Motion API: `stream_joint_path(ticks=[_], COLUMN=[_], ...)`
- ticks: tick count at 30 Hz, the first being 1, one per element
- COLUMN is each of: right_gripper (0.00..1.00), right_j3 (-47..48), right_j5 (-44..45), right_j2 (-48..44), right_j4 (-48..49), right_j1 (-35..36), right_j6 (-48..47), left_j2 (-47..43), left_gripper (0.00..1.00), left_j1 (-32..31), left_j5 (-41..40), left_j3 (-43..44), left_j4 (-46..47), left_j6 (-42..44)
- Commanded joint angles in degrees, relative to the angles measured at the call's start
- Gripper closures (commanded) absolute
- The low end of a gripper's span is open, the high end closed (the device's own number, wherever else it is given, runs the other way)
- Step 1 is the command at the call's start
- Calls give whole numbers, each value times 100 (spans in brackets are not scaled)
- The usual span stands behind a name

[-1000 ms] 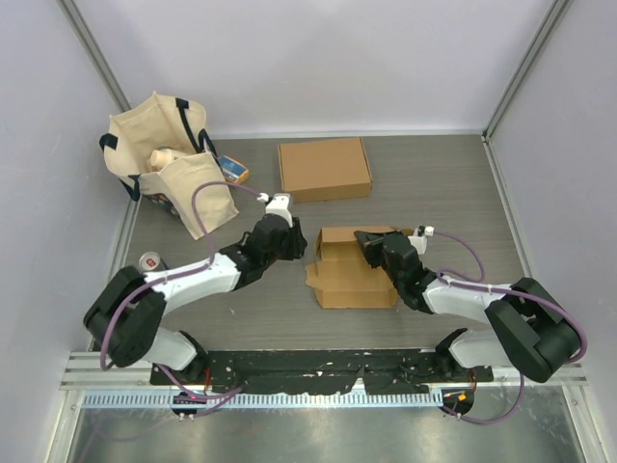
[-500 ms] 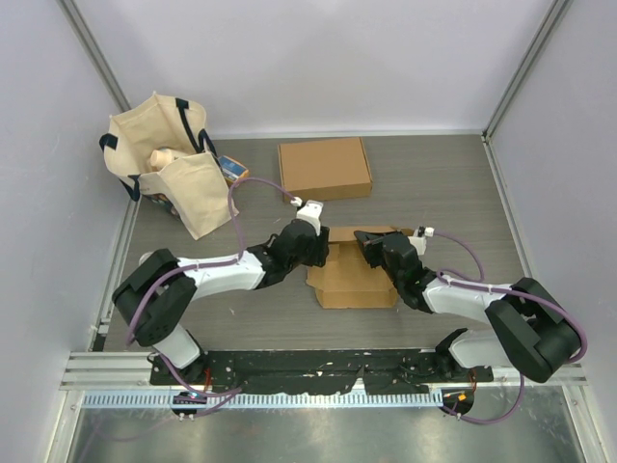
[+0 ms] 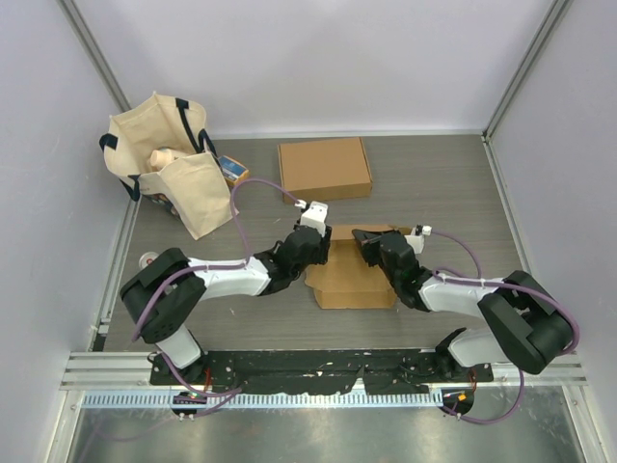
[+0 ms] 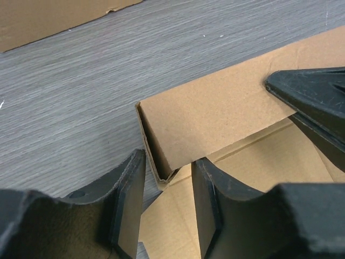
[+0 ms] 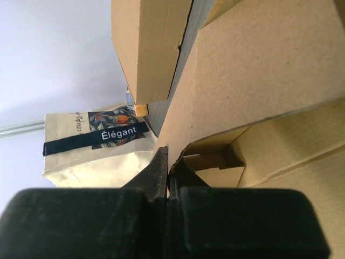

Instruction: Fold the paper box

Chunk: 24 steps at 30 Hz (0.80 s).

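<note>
The paper box (image 3: 352,270) lies half-folded, its tray open upward, in the middle of the table. My left gripper (image 3: 313,253) is at its left edge. In the left wrist view the left gripper (image 4: 167,186) is open, its jaws straddling the corner of a raised double wall (image 4: 215,121) without pinching it. My right gripper (image 3: 364,239) is at the box's far wall. The right wrist view shows this right gripper (image 5: 168,162) shut on the edge of that cardboard wall (image 5: 253,70). The box's inside (image 5: 215,162) shows below.
A closed brown cardboard box (image 3: 324,168) lies behind the work area. A cream tote bag (image 3: 164,164) with things in it stands at the back left, a small blue-orange packet (image 3: 231,169) beside it. A can (image 3: 147,260) stands by the left rail.
My left arm has swung right, from a spot left of the box to its left edge, and its jaws now straddle the wall's corner. The right gripper has stayed shut on the far wall.
</note>
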Motion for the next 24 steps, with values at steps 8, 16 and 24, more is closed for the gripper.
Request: stream_joint_path(ticks=[8,16,24], right_gripper=[98,98,98], right_j3=[-124,-45,-36], right_j5=[115,45,-43], right_j2=[241,108,134], right_j4=[-278,-305,-269], right_j1=[137,145,145], right_j6=[-39,49,277], left_j2=[745,957,1325], left_gripper=[57,50,100], left_j1=[-615,-642,-659], left_j5=[-2390,-2411,-2985], left_j3=[660,327,123], left_j4=[-310,935,2046], left_j6=[-315,-185,220])
